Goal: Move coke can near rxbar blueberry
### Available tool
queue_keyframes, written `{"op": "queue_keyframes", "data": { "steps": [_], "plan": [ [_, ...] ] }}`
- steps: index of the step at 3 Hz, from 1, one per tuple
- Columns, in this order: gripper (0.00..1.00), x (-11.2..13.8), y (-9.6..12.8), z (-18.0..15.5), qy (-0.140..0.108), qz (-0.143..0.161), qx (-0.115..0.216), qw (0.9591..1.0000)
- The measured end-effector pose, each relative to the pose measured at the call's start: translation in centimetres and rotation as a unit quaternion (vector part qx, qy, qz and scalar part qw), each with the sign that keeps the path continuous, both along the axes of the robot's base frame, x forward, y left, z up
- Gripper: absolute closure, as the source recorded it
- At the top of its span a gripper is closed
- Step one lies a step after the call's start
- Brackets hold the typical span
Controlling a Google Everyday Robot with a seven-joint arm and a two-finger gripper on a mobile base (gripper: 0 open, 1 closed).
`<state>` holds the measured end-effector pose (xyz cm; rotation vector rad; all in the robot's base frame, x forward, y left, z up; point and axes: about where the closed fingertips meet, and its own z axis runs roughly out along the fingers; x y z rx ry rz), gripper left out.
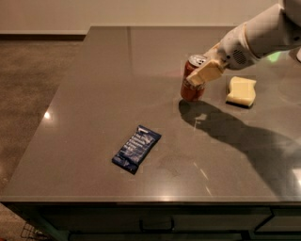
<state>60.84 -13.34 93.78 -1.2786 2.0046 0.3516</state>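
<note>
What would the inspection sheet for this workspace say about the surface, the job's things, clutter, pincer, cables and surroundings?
Surface: dark grey countertop, glossy, with spots of reflected light.
Job's things: coke can held just above the countertop, far right; rxbar blueberry lying flat nearer the front edge, well apart from the can.
Clutter: pale yellow block right of the can, not touching it.
Grippers: pincer closed on the coke can; arm reaching in from the upper right.
Cables: nothing seen.
Surroundings: brown floor at left, pale wall behind, drawer fronts below.
</note>
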Motion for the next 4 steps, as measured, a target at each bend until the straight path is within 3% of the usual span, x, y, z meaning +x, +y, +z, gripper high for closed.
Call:
{"op": "queue_keyframes", "data": {
  "steps": [1,2,4],
  "plan": [
    [1.0,-3.7,1.1,0.7,-0.015,0.063,-0.014,0.9978],
    [1.0,-6.7,2.6,0.4,-0.022,0.114,-0.027,0.9928],
    [1.0,-10.2,5.1,-2.1,-0.006,0.18,-0.037,0.983]
  ]
}}
